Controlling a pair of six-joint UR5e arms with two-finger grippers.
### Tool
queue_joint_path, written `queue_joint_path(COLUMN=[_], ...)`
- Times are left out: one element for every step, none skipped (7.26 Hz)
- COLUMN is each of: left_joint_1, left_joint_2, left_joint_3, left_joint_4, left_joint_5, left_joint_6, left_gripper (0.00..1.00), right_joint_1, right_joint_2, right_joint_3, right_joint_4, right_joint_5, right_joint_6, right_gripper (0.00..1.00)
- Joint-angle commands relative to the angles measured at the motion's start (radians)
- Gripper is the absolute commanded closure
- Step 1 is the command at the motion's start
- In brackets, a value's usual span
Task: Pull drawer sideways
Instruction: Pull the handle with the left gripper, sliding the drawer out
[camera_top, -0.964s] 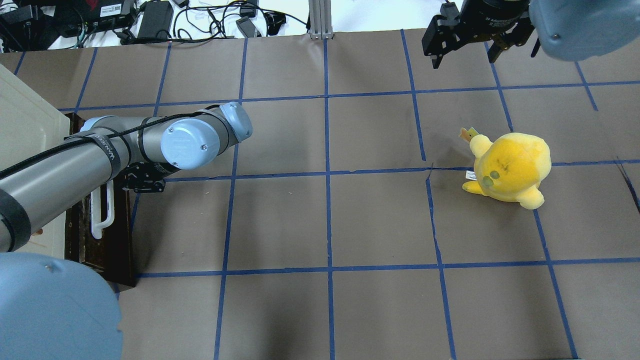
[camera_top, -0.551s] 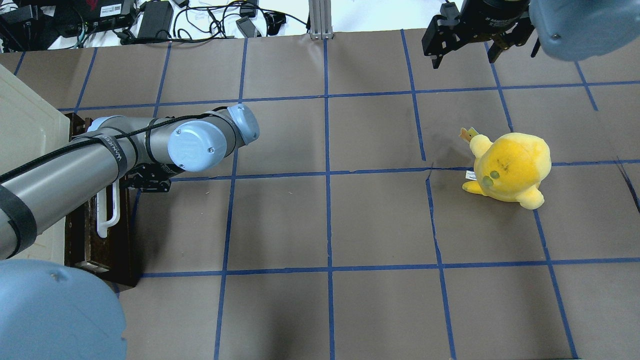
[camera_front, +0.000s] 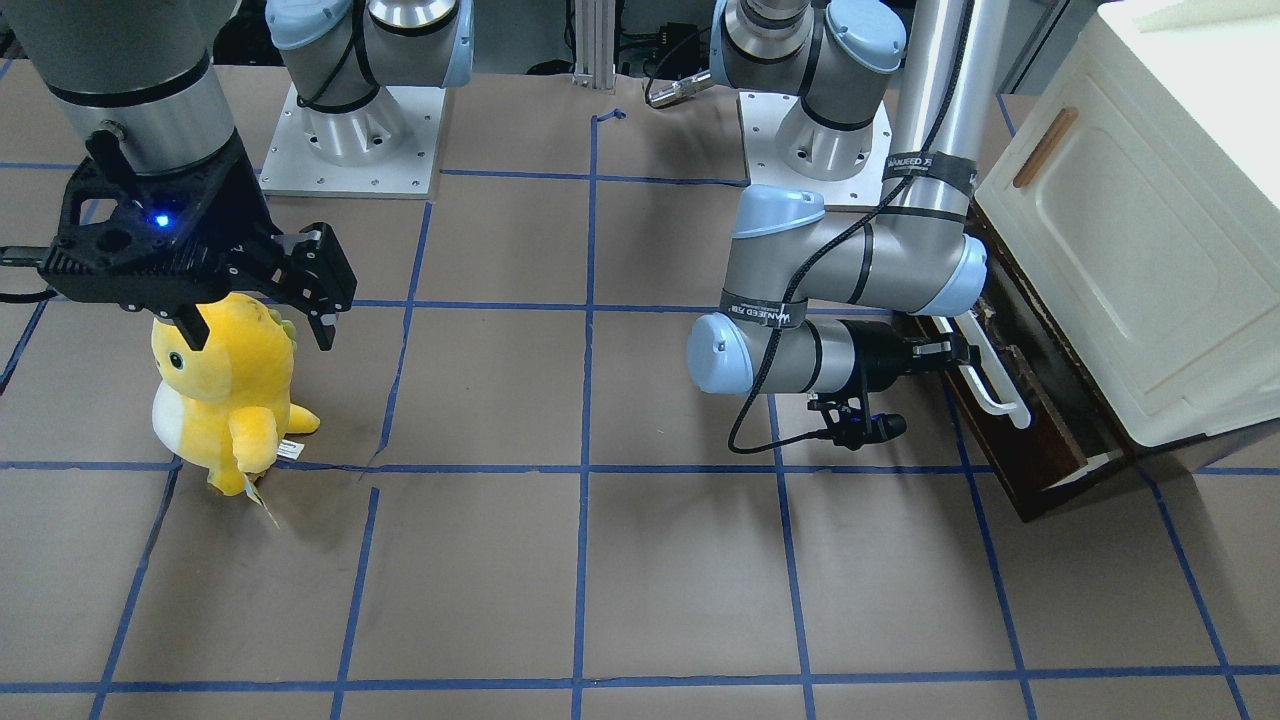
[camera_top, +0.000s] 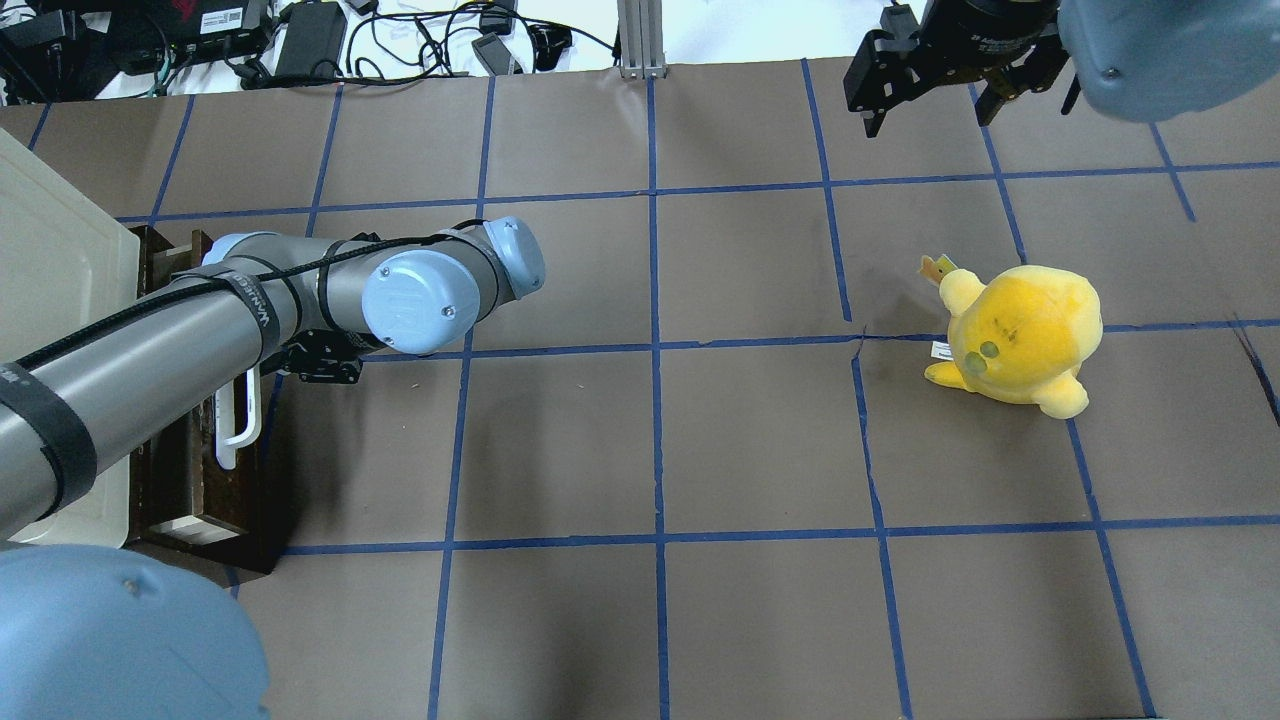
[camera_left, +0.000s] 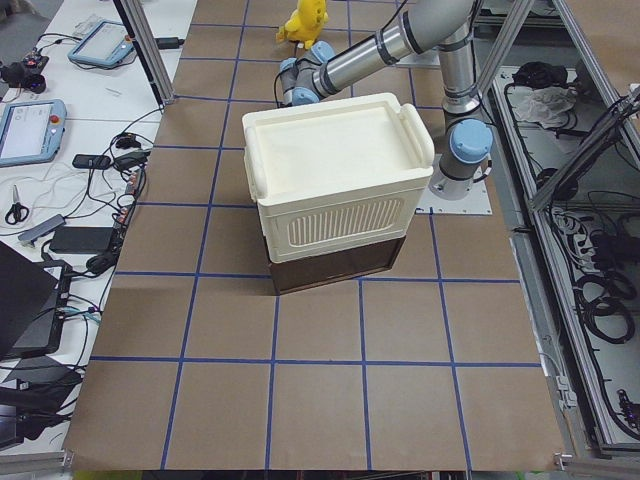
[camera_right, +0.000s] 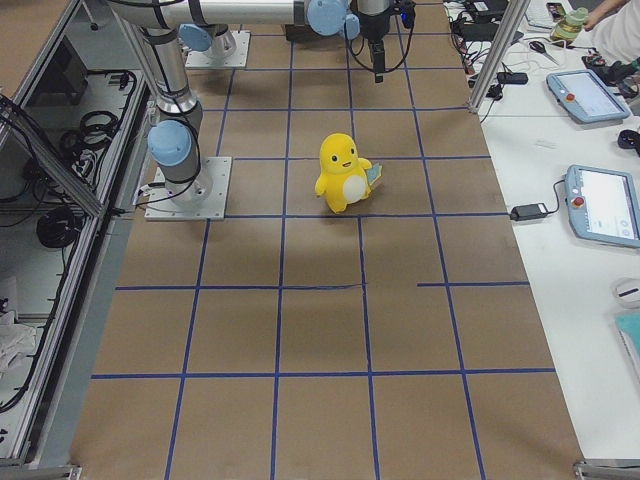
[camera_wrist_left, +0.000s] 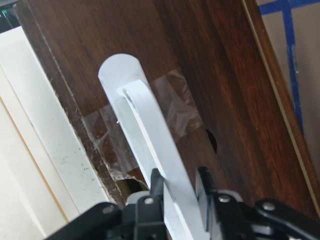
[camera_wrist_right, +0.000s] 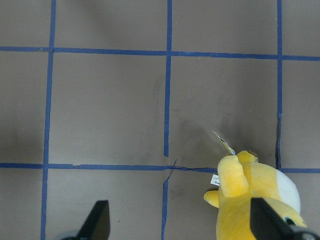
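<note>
On the robot's left, front-facing view: drawer (camera_front: 1020, 470) standing partly out from under a cream cabinet (camera_front: 1130, 250), left pincer (camera_front: 963, 352) at its white bar handle (camera_front: 1000, 395); right pincer (camera_front: 258, 338) spread wide, raised near a yellow plush toy (camera_front: 215, 410). Left wrist view: fingers (camera_wrist_left: 202, 186) clenched on that handle against the dark drawer front. Right wrist view: fingertips well apart, gripping nothing.

A dark brown drawer (camera_front: 1015, 460) with a long white handle (camera_front: 995, 385) is drawn partly out beneath a cream cabinet (camera_front: 1120, 240). Pale inner wood is exposed.
</note>
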Motion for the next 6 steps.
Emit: queue_joint_path(left_joint_1=[-0.031,-0.034,-0.05,-0.057,-0.06,-0.066], left_joint_2=[0.0,-0.002,-0.002,-0.002,-0.002,-0.002], left_joint_3=[0.001,-0.001,0.001,0.001,0.001,-0.001], left_joint_4=[0.009,0.009,0.009,0.009,0.009,0.009], left_joint_5=[0.002,0.0,0.002,0.0,0.0,0.0], left_joint_6=[0.0,0.0,0.0,0.0,0.0,0.002], left_gripper=[0.8,0.8,0.8,0.8,0.8,0.8], right_joint_1=[0.0,0.0,0.0,0.0,0.0,0.0], right_joint_2=[0.0,0.0,0.0,0.0,0.0,0.0], right_joint_3=[0.0,0.0,0.0,0.0,0.0,0.0], right_joint_4=[0.0,0.0,0.0,0.0,0.0,0.0], right_joint_5=[0.0,0.0,0.0,0.0,0.0,0.0], right_joint_6=[0.0,0.0,0.0,0.0,0.0,0.0], right_gripper=[0.0,0.0,0.0,0.0,0.0,0.0])
